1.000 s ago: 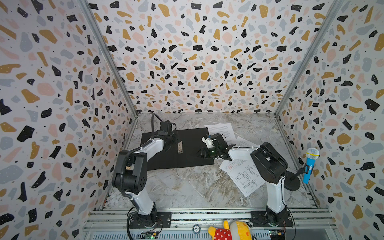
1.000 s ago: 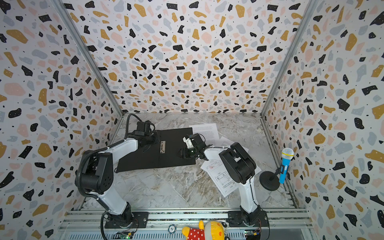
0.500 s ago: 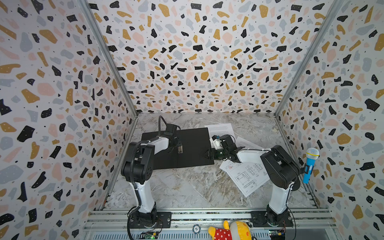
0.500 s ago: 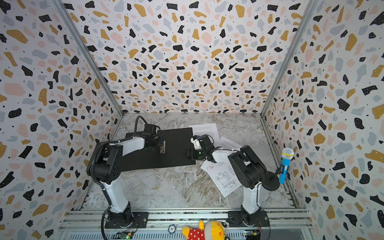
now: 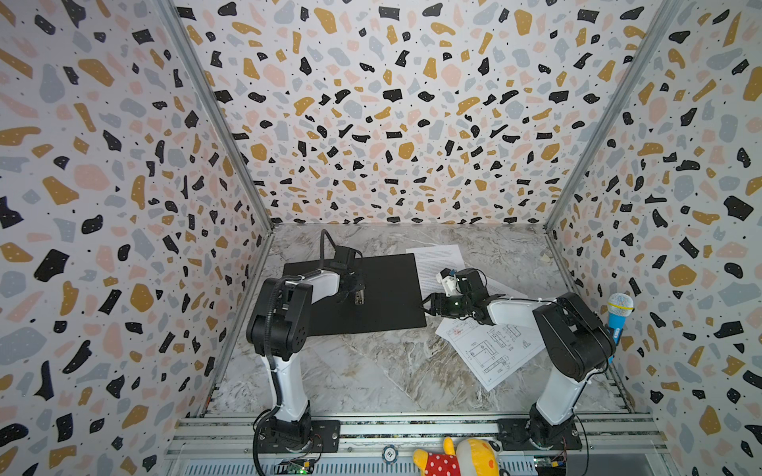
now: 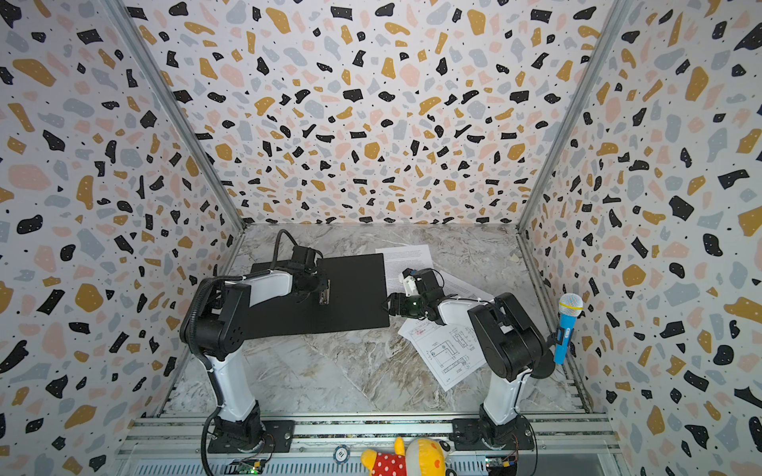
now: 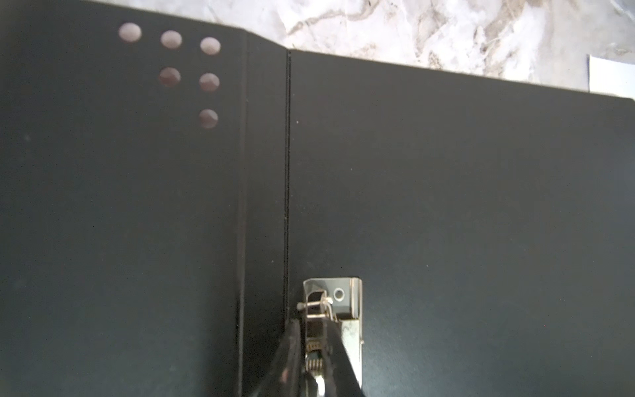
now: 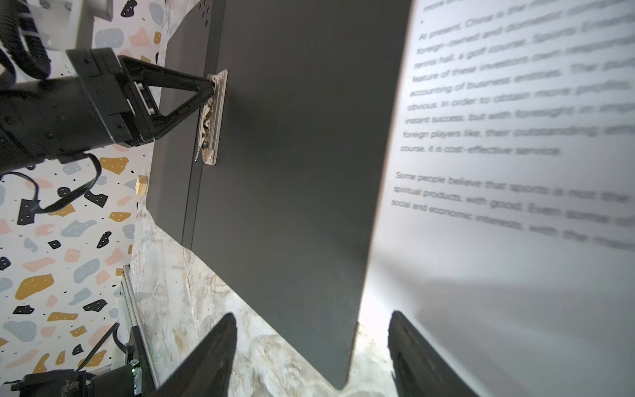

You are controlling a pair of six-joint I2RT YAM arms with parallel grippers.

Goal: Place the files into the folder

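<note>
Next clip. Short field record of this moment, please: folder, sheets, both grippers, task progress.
folder: open, black inside up, flat on marble table
metal clip: beside the spine crease
left gripper: shut on the metal clip
right gripper: open, at folder's right edge, holding nothing
text sheet: on table, beside folder's far right edge
drawing sheet: on table, right of folder, partly under right arm
progress: no sheet in folder yet

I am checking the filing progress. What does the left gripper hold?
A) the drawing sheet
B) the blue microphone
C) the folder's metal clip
C: in the right wrist view the left gripper is shut on the metal clip of the open folder.
</note>
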